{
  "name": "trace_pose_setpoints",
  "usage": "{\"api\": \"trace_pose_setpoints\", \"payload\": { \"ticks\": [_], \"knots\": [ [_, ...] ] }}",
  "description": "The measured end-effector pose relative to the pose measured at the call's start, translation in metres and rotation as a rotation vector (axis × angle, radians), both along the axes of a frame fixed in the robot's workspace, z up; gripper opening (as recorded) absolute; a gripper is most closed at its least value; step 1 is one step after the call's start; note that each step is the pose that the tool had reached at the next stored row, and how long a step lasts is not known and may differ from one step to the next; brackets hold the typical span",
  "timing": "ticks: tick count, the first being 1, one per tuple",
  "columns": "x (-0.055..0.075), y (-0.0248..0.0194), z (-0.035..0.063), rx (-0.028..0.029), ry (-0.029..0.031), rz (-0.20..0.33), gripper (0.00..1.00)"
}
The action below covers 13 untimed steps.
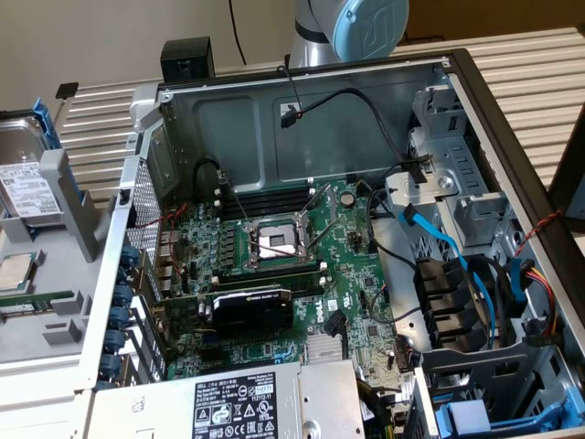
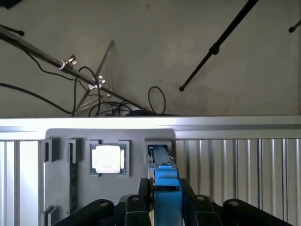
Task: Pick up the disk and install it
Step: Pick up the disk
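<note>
The disk (image 1: 23, 183) is a silver drive with a white label in a blue carrier. It stands tilted in a grey holder (image 1: 78, 210) at the exterior view's left, outside the open computer case, with nothing touching it. In the wrist view the disk (image 2: 167, 186) is seen edge-on in its holder slot. My gripper (image 2: 165, 214) hangs over it, open, with black linkage on either side of the blue carrier. The robot arm (image 1: 356, 27) rises behind the case's rear wall.
A small square CPU chip (image 1: 16, 271) (image 2: 107, 158) lies in the holder (image 2: 61, 188) beside the disk. The open case (image 1: 274, 119) holds the motherboard, a power-supply box (image 1: 247, 402), a drive cage (image 1: 457, 192) and blue cables (image 1: 462, 261). Stands and cables (image 2: 216, 47) cross the floor beyond the table edge.
</note>
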<state>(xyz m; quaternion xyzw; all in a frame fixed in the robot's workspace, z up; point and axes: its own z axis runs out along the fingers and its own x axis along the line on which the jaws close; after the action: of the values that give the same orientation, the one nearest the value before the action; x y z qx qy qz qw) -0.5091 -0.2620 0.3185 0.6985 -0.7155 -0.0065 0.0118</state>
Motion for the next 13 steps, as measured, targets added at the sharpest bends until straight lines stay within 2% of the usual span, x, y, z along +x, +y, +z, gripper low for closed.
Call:
{"api": "trace_pose_setpoints", "payload": {
  "ticks": [6, 13],
  "knots": [
    [0.0, 0.0, 0.0137, 0.0, 0.0, 0.0, 0.36],
    [0.0, 0.0, 0.0245, 0.0, 0.0001, 0.0, 0.36]
  ]
}}
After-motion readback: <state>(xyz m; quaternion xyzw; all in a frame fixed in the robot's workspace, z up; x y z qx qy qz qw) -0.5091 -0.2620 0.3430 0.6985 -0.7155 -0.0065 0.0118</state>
